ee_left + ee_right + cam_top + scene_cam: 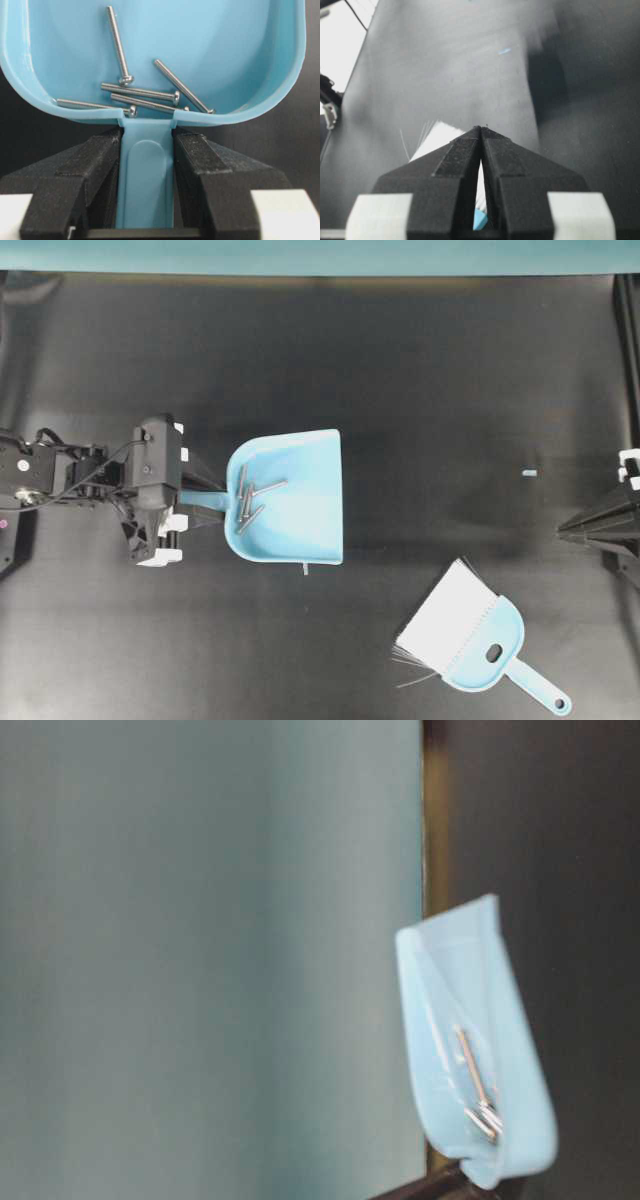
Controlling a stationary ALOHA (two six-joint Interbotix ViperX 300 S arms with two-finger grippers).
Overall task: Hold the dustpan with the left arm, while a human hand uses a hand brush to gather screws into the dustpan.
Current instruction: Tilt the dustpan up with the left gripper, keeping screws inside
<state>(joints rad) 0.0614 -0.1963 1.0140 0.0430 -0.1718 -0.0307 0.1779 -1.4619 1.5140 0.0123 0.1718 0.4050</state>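
The light blue dustpan (295,495) is held up left of the table's middle, mouth to the right. My left gripper (195,500) is shut on its handle (146,175), one black finger pressed on each side. Several grey screws (248,502) lie in the back of the pan near the handle; they also show in the left wrist view (145,92) and the table-level view (478,1095). The hand brush (470,635) lies flat at the front right, with nothing holding it. No human hand is in view. My right gripper (575,528) is shut and empty at the right edge, above the table.
A tiny pale blue speck (529,473) lies on the black table towards the right, also in the right wrist view (504,51). A thin pale sliver (305,568) sits at the pan's front corner. A teal wall (320,255) runs along the far edge.
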